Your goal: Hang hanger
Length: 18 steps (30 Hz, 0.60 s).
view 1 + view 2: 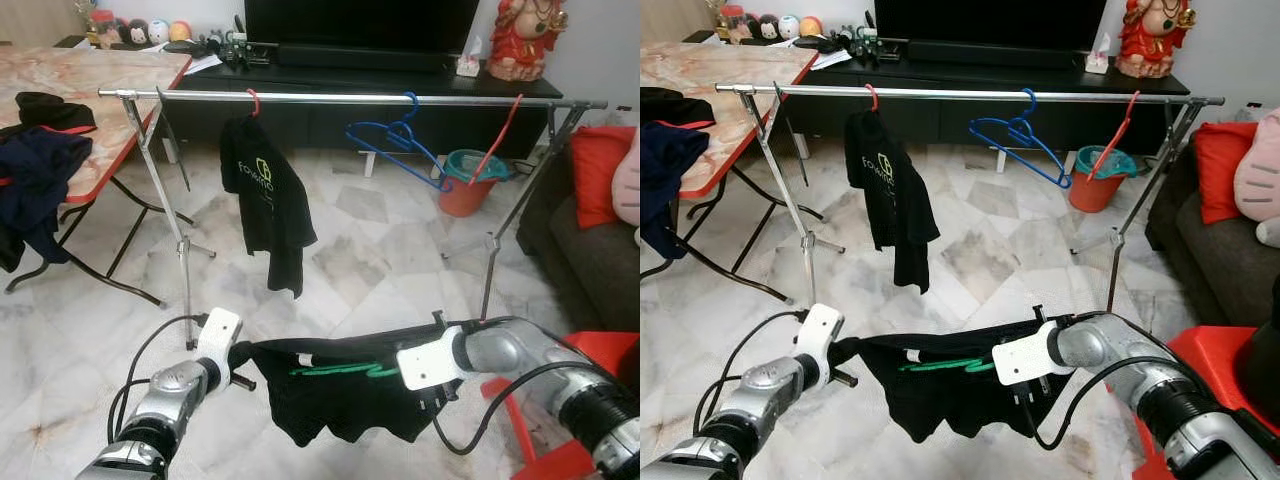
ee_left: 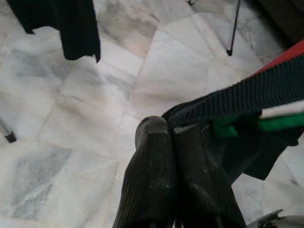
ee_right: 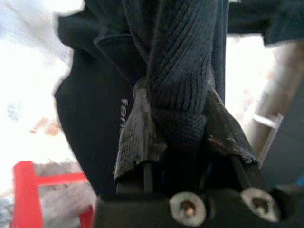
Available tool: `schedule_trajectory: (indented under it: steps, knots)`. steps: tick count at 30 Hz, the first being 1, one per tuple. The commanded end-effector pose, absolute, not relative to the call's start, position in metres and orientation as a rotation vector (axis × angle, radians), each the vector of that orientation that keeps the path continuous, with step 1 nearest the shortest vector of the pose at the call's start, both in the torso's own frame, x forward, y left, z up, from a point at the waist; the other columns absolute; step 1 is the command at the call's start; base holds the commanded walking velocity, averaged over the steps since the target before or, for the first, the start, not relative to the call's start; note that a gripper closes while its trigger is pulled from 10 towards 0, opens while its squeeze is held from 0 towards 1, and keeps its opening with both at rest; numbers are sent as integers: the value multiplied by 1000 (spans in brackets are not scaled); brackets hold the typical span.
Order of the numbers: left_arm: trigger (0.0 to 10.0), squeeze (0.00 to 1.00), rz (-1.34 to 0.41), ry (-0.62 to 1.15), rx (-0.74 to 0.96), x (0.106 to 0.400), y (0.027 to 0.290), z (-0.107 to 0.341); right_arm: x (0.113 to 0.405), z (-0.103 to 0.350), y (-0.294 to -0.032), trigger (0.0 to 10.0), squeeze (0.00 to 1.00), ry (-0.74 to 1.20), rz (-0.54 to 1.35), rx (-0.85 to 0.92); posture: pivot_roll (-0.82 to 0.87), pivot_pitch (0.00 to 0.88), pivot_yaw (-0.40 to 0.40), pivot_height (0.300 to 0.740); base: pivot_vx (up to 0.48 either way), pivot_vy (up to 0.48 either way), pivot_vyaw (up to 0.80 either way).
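Observation:
A black garment point(image 1: 340, 395) with a green hanger point(image 1: 340, 371) inside it is stretched between my two grippers, low above the floor. My left gripper point(image 1: 244, 354) pinches its left end; the left wrist view has the fingers point(image 2: 156, 156) pressed together on the dark fabric beside the green hanger point(image 2: 280, 122). My right gripper point(image 3: 178, 128) is shut on the knitted edge of the garment's right end, behind its white wrist camera point(image 1: 428, 365). Further off stands the metal rail point(image 1: 350, 98), carrying a black T-shirt point(image 1: 265, 195) on a red hanger, blue hangers point(image 1: 400, 140) and a bare red hanger point(image 1: 500, 140).
A folding table point(image 1: 100, 75) with dark clothes stands at the left. A teal and orange bucket point(image 1: 470, 180) sits behind the rail. A sofa with a red cushion point(image 1: 600, 170) is on the right, and a red stool point(image 1: 560, 445) is by my right arm. The rail's legs point(image 1: 183, 250) splay on the marble floor.

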<state>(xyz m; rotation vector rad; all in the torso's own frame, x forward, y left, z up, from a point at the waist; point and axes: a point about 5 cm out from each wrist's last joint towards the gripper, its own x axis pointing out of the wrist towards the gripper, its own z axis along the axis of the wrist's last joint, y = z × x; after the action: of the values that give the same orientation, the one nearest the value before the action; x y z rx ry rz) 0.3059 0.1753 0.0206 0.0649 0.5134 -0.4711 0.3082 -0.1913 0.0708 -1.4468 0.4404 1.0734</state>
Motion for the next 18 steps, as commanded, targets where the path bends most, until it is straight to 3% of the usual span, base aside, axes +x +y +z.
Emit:
schedule_trajectory:
  steps: [1, 7, 14, 18]
  knots:
    - [0, 0, -360, 544, 103, 304, 213, 25, 311, 72, -242, 0, 0, 663, 887, -1525, -108, 0, -41, 740, 0, 0, 0]
    - [0, 0, -475, 512, 73, 309, 201, 35, 317, 73, -238, 0, 0, 648, 789, -1530, -107, 0, -46, 740, 0, 0, 0]
    - [0, 0, -594, 430, 36, 316, 186, 58, 312, 60, -207, 0, 0, 629, 825, -1401, -100, 0, -49, 740, 0, 0, 0]
    - [0, 0, -627, 381, 10, 321, 177, 73, 312, 61, -182, 0, 0, 587, 799, -1239, -103, 0, -44, 740, 0, 0, 0]
